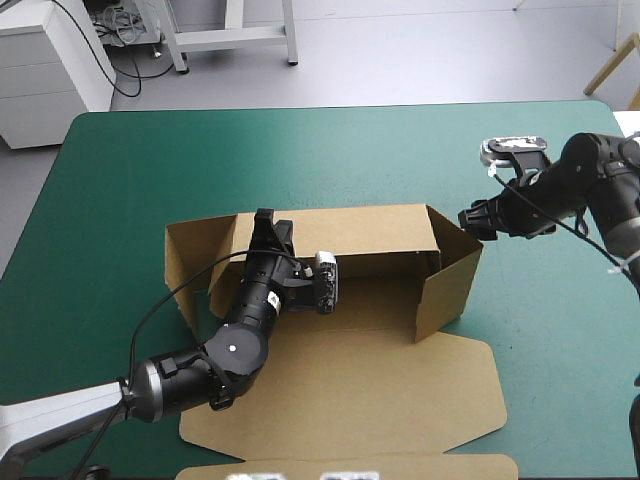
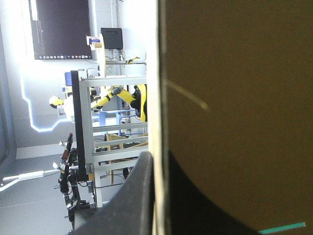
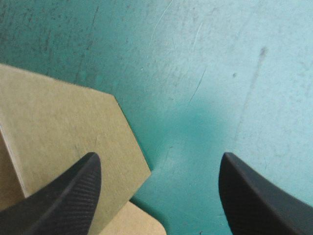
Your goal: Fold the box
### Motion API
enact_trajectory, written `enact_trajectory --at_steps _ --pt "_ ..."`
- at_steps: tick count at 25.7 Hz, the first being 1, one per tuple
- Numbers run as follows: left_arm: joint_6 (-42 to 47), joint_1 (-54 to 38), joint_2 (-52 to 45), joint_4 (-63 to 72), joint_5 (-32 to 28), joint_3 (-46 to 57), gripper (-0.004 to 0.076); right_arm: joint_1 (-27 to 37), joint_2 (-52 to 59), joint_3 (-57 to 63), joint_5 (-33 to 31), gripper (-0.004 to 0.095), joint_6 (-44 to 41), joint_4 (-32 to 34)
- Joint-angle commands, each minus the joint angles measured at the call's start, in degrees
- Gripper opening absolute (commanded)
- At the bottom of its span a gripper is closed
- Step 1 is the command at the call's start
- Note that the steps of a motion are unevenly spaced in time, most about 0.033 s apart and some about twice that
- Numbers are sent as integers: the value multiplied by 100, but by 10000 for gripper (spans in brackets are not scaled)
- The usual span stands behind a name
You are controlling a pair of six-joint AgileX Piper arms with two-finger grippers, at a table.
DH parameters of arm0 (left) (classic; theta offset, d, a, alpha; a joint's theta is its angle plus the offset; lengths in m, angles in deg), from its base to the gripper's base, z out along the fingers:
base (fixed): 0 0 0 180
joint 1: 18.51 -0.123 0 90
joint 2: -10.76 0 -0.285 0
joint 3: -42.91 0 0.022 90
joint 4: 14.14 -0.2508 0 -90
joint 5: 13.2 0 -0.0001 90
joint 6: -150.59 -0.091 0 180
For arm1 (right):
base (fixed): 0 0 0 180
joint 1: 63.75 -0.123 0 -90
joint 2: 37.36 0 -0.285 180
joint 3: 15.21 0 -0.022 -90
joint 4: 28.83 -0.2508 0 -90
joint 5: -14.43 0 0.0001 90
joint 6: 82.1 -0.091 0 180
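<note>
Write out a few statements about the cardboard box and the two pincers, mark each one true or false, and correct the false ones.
1. The left pincer is clamped on the raised back wall of the brown cardboard box. True.
2. The right pincer grips the box's right wall. False: its fingers stand apart above the teal-green table cover, beside that wall, holding nothing.
3. The box lies completely flat. False: the back and right walls stand raised.
4. The wide lid panel lies flat toward the table's near edge. True.
</note>
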Motion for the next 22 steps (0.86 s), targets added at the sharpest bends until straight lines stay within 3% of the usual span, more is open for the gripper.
enact_trajectory --at_steps 1,3,6,11,16,22 --pt "90 61 -89 -1 -124 -86 -10 36 498 252 94 634 307 -336" --pt "90 61 -89 -1 -124 -86 -10 36 682 663 157 634 746 -733" --pt "90 61 -89 -1 -124 -86 -10 36 1206 1479 1047 634 1588 -1549" --pt "90 61 -89 37 -145 -86 -10 36 1897 2386 1991 634 2402 -2061" --pt "90 61 -89 37 -186 -86 -10 23 2237 2947 2362 634 3315 -2606" --pt "90 61 -89 37 -197 -86 -10 23 2265 3129 2265 634 3552 -2714"
